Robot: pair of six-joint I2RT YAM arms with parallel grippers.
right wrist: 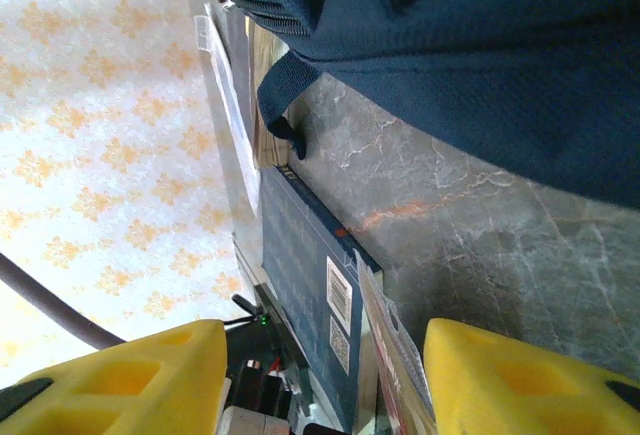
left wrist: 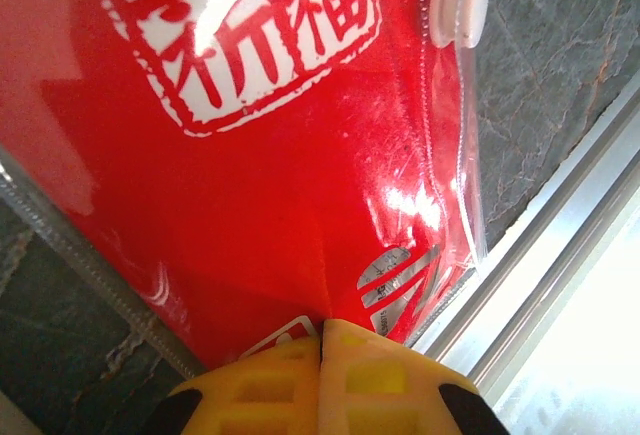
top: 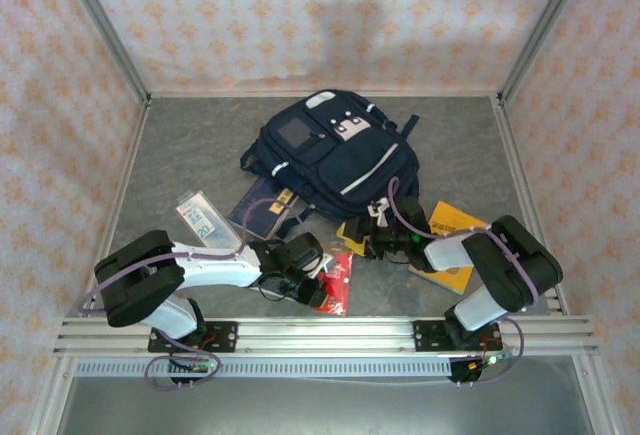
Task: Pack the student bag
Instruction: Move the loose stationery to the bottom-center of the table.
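At the near edge of the table (top: 180,175), my left claw (left wrist: 320,327) is closed on one corner of the glossy red pouch (left wrist: 250,195). My right claw (right wrist: 325,365) stands open and empty, just beside the student bag (top: 335,155). That bag lies face up mid-table, beyond both claws. Its long axis runs, I judge, diagonally from far left to near right, with the grey patch (top: 297,135) toward the far end and the near end facing my right claw. A corner pinch on slick plastic may slip, or let the pouch swing. Nothing holds the bag's mouth open, so the pouch could simply push against fabric or nudge the navy book (right wrist: 300,255).
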